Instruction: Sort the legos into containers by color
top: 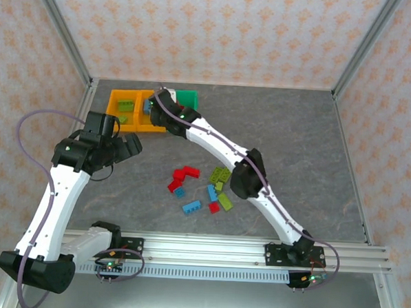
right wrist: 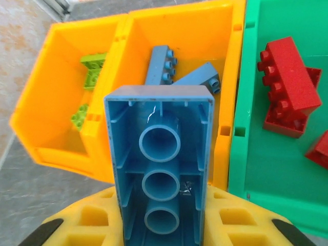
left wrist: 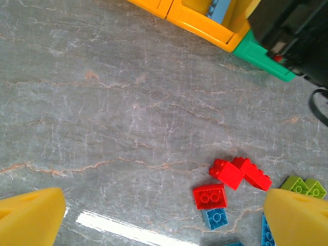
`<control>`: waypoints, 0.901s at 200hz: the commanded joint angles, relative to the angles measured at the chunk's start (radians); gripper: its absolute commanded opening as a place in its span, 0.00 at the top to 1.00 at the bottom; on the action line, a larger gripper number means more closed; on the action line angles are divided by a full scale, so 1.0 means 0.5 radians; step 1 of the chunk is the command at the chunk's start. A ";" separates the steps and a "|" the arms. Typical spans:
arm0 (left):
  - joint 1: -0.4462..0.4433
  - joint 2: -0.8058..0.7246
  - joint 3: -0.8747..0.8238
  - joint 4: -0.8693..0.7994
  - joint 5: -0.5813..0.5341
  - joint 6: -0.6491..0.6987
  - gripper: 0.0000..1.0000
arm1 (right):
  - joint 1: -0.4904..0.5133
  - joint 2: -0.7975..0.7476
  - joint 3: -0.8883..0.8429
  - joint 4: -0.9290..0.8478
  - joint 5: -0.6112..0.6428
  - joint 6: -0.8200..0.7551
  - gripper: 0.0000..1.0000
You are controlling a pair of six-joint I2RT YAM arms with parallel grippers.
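A: Some sorted already?
B: Yes. Left fingers [left wrist: 31,218] spread wide, empty, over the table [left wrist: 128,102]. Lime bricks [right wrist: 92,72] sit in the left orange bin [right wrist: 46,118]; right fingers [right wrist: 92,220] pinch a blue brick [right wrist: 159,154] above the middle orange bin [right wrist: 195,36]; red bricks [right wrist: 287,87] in the green bin [right wrist: 256,169].
A: Remaining?
B: About ten loose legos [top: 211,192], frame centre.

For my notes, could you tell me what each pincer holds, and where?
Right pincer clamps a blue rectangular plastic brick by one end; left pincer holds nothing.

Grey table [top: 295,145]; loose legos [top: 189,172]; three containers [top: 113,105].
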 commanded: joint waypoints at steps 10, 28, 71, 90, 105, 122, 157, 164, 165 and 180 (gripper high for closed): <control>-0.038 -0.033 0.006 -0.045 -0.052 0.011 0.00 | 0.008 0.026 0.128 0.283 0.098 -0.218 0.75; -0.060 -0.036 -0.012 -0.047 -0.057 0.029 0.00 | -0.013 0.081 0.224 0.363 0.087 -0.219 0.72; -0.091 -0.020 -0.040 -0.035 -0.096 0.040 0.00 | -0.043 0.104 0.276 0.547 0.014 -0.173 0.39; -0.090 -0.001 -0.041 -0.023 -0.102 0.040 0.00 | -0.047 0.042 0.288 0.516 -0.008 -0.130 0.34; -0.091 0.013 -0.033 -0.017 -0.108 0.095 0.00 | -0.049 -0.057 0.251 0.443 -0.036 -0.088 0.34; -0.092 0.023 -0.023 -0.020 -0.114 0.114 0.00 | -0.049 -0.219 0.175 0.277 -0.131 -0.029 0.34; -0.092 0.036 -0.061 0.019 -0.030 0.159 0.00 | -0.046 -0.742 -0.285 -0.193 -0.188 0.114 0.31; -0.096 0.045 -0.081 0.041 0.022 0.180 0.00 | -0.040 -0.900 -0.494 -0.194 -0.104 0.177 0.32; -0.097 0.046 -0.084 0.043 0.029 0.182 0.00 | -0.037 -0.935 -0.550 -0.190 -0.089 0.185 0.32; -0.124 0.072 -0.133 0.105 0.222 0.261 0.00 | 0.002 -1.403 -1.301 0.083 0.109 0.280 0.32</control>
